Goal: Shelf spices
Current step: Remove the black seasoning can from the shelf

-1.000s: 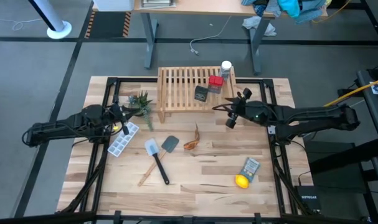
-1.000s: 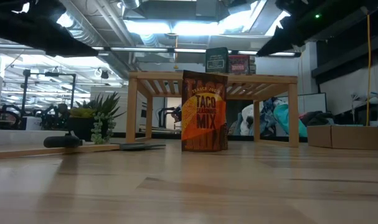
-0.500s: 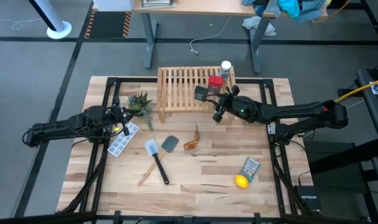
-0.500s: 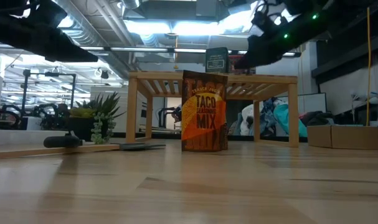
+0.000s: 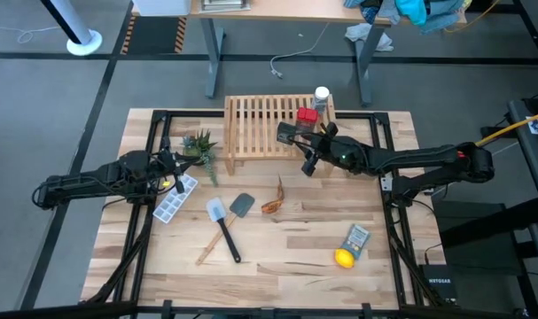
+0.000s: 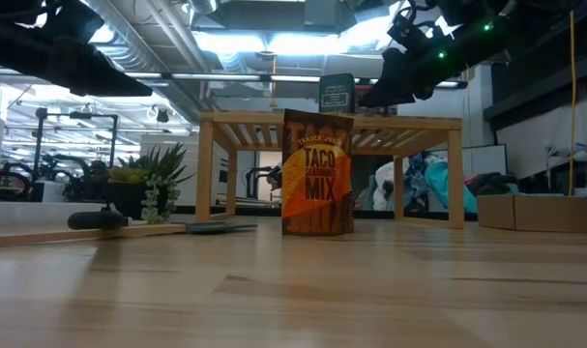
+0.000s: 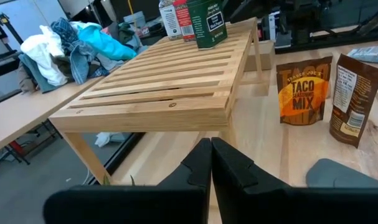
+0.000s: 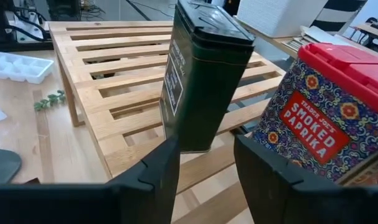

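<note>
The right gripper (image 5: pixel 309 162), dark and two-fingered, is held over the front edge of the low, light wooden slatted shelf (image 5: pixel 255 124), its fingers parted with a tin seen between them. Between those fingers, in the right wrist view, the tall dark green-black tin (image 8: pixel 200 74) is found standing upright on the slats, its long axis vertical, squarely in line with the gap. Close beside it, on the side toward the shelf's right end, the red box printed with smoked paprika (image 8: pixel 329 118) is seen, and farther back on that same corner the clear white-capped bottle (image 5: pixel 322 95) is stood. So three spices are counted on the shelf already.

Nearer the front of the table, well short of the shelf, one amber-orange taco mix packet and a brown packet are left on the planks. They are judged closer to the right gripper than to the left gripper (image 5: pixel 174 172), which is kept pressed together far to the left by the white ice cube tray (image 5: pixel 175 198). A turn back toward the table front would be called for to reach them.
</note>
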You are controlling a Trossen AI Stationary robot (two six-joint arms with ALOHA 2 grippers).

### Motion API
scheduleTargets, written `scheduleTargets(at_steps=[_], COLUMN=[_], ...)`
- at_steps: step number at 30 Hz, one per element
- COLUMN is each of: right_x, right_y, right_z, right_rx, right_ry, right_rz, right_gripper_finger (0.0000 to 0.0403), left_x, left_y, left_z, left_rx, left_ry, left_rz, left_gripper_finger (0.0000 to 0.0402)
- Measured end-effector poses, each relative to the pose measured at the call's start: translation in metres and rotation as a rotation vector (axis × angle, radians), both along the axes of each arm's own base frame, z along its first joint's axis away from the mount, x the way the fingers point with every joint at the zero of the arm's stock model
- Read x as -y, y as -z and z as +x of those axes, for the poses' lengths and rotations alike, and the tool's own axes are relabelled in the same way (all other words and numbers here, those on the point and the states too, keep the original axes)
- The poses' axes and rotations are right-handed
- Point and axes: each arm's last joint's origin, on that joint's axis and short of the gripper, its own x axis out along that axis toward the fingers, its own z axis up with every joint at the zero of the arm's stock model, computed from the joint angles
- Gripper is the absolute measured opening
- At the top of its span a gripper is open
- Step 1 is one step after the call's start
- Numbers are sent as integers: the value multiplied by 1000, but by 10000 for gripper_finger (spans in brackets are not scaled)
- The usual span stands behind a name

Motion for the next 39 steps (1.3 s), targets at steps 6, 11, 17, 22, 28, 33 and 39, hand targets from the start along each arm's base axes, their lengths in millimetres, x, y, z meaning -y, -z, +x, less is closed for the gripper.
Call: scheduleTargets(at_steps=[6,11,17,22,28,33,39], right_x=[0,0,0,1,6,14,26], right_y=[0,0,-1,-3,5,14,23], right_z=[0,0,0,7,17,23,31], right_rx=[2,33,53,118,124,131,166], right_ry=[2,18,27,24,25,31,-12], right_rz=[3,43,66,53,22,24,38], right_gripper_finger=[211,282,337,348,349,349,349], left_x=[0,0,0,0,0,0,0], left_y=[0,0,0,0,1,1,1], left_z=[0,0,0,0,0,0,0], left_rx=[-1,-12,-12,-16,-22,-26,-29], left_ry=[0,4,4,6,6,6,6], left_rz=[1,24,24,31,31,32,32], left_gripper_finger=[1,5,1,5,1,4,2])
